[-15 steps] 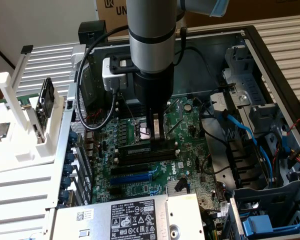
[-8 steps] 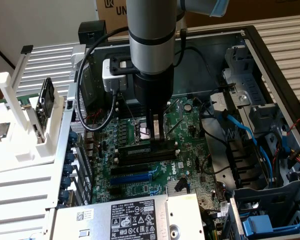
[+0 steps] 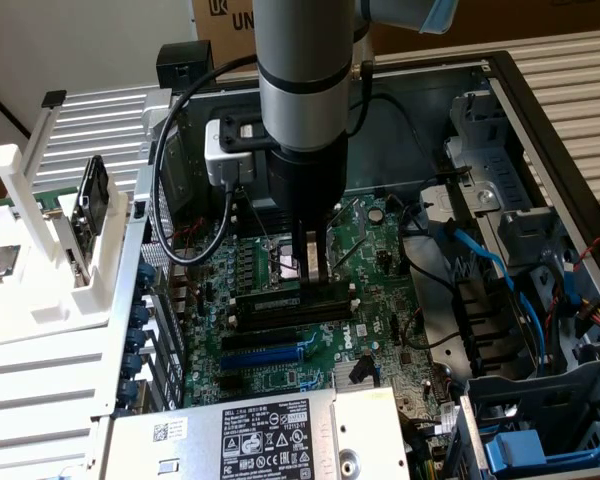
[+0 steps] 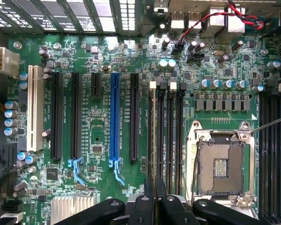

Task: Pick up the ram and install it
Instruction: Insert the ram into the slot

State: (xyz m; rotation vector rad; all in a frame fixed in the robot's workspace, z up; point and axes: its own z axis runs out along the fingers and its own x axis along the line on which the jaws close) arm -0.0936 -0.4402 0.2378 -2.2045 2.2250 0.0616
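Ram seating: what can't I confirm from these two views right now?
- The ram's lower edge: exterior view, at or just above the slot; exact gap unclear.
- Slot latch nearest the gripper: wrist view, covered by the gripper body.
- Ram chips: wrist view sees the stick edge-on; exterior view too small.
- Board behind the arm: exterior view, blocked by the arm.

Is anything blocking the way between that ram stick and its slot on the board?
Nothing visible. The pincer holds the ram edge-on, lined up right along a memory slot, and the way between them looks bare.
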